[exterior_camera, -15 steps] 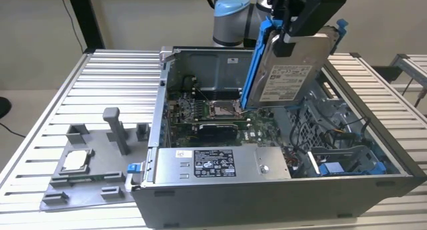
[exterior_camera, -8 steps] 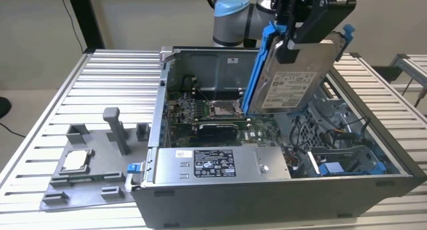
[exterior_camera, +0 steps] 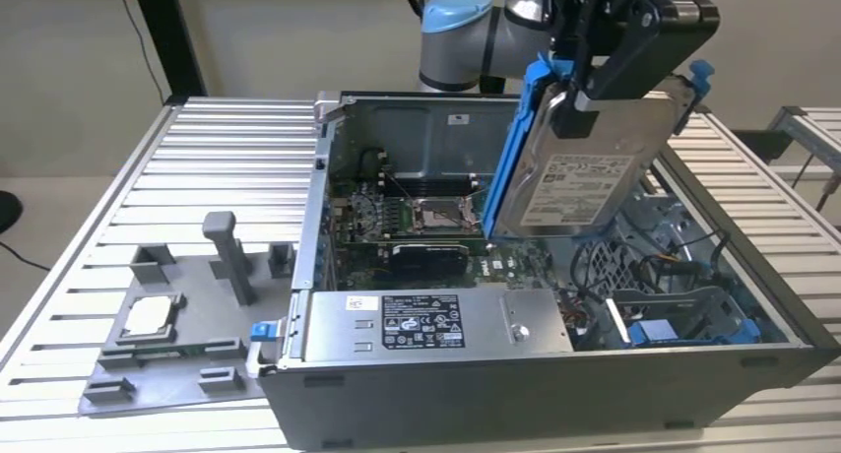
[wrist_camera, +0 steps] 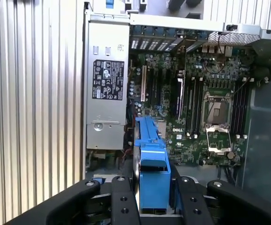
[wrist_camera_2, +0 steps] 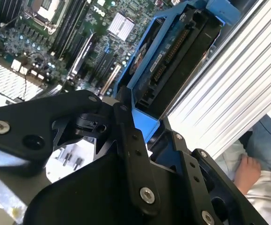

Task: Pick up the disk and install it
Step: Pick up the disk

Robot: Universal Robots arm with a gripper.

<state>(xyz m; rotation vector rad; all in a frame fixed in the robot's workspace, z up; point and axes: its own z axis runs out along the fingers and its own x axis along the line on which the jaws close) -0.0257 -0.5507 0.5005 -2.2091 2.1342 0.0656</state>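
A: What is held by the end effector (exterior_camera: 615,84)?

B: The disk (exterior_camera: 585,167) is clamped between its fingers by the upper end of the blue carrier frame. It hangs upright, slightly tilted, directly beneath the end effector and over the open computer case (exterior_camera: 552,384). Whether its lower edge touches anything inside cannot be told.

A: What is given by the exterior view alone?

B: The labelled face of the disk is seen there. A grey fixture tray (exterior_camera: 171,359) is also seen on the slatted desk (exterior_camera: 197,158), well apart from the end effector towards the exterior view's left. A small square chip (exterior_camera: 148,315) lies on it.

A: And by the wrist views?

B: In the first wrist view the disk (wrist_camera: 147,136) is seen edge-on, reaching out from the end effector (wrist_camera: 153,187) above the motherboard (wrist_camera: 196,103). The grey box (wrist_camera: 107,84) lies near it. In the second wrist view the connector end of the disk (wrist_camera_2: 172,56) is shown, and a person's hand (wrist_camera_2: 247,171) is seen past the desk's edge.

A: What is counted?

B: One disk, one end effector, one case, one grey box, one tray, one chip and one hand.
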